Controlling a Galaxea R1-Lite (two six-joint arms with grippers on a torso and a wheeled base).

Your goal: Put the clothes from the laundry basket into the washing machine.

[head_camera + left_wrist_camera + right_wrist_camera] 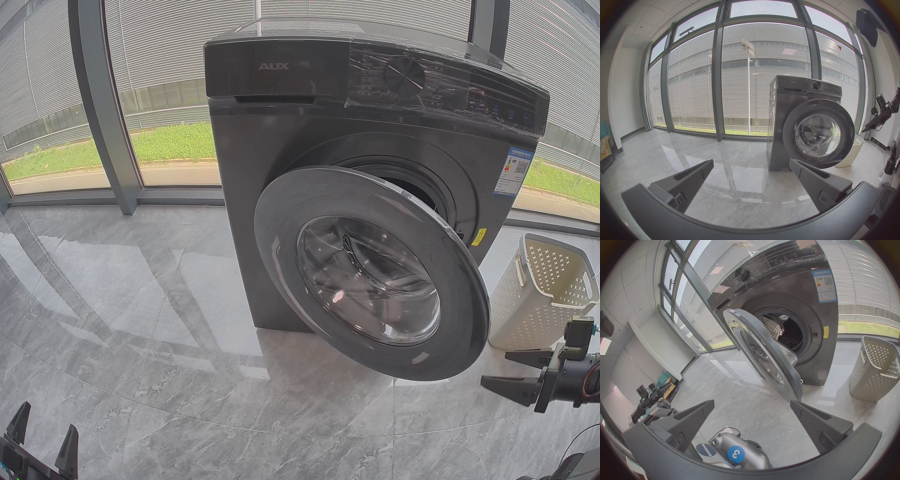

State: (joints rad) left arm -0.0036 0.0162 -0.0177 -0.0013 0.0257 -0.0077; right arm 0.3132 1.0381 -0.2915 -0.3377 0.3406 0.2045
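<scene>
Head view: the right end effector [497, 370] hangs spread and empty, just in front of the white laundry basket [537, 300]. The basket stands upright on the grey floor [156, 312], right of the washing machine [262, 144]. The machine's round door [281, 206] stands open. The left end effector [49, 420], also spread and empty, sits low and well apart. Right wrist view shows a dark shape [791, 333] inside the drum, too dim to identify.

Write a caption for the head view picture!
Washing machine with its door open, laundry basket beside it, right claw open nearby.
</scene>
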